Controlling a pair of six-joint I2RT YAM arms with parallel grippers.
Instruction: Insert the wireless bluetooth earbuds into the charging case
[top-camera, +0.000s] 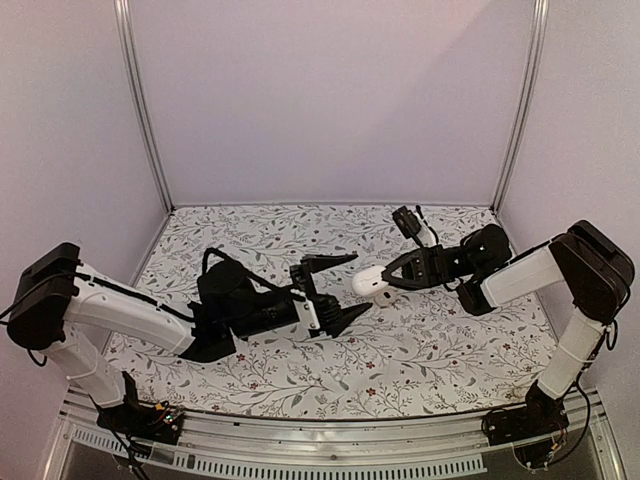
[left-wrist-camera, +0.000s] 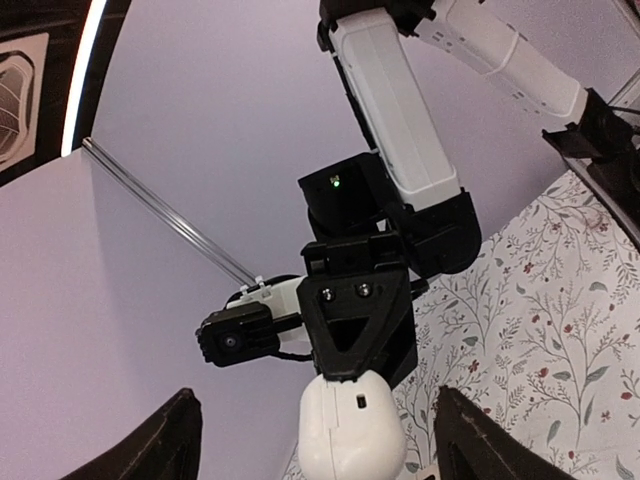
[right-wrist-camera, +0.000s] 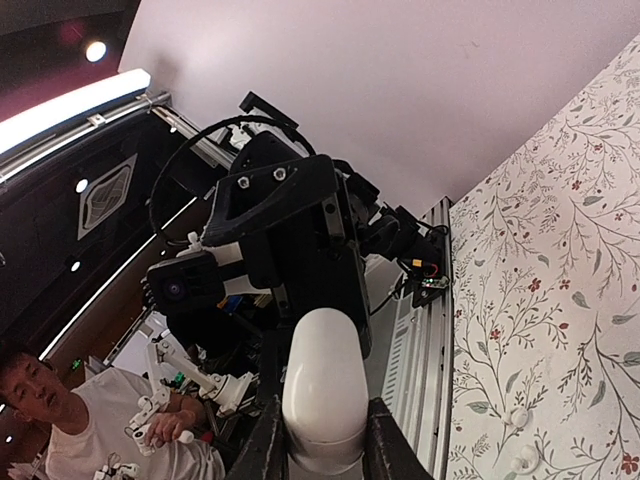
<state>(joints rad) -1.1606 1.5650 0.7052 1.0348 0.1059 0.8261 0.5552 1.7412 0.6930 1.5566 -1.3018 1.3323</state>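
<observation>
My right gripper (top-camera: 386, 277) is shut on the white charging case (top-camera: 366, 280) and holds it above the floral cloth. In the right wrist view the case (right-wrist-camera: 322, 380) sits between my two fingers (right-wrist-camera: 266, 445). In the left wrist view the case (left-wrist-camera: 350, 430) shows its small dark spot and a seam, and its lid looks closed. My left gripper (top-camera: 358, 286) is open, with one finger on each side of the case and not touching it (left-wrist-camera: 314, 400). Two small white earbuds (right-wrist-camera: 517, 417) lie on the cloth below; one white piece (top-camera: 385, 297) shows under the case.
The floral cloth (top-camera: 300, 370) covers the table. Metal frame posts (top-camera: 145, 110) stand at the back corners before plain walls. An aluminium rail (top-camera: 330, 425) runs along the near edge. A person (right-wrist-camera: 60, 420) is beyond the table in the right wrist view.
</observation>
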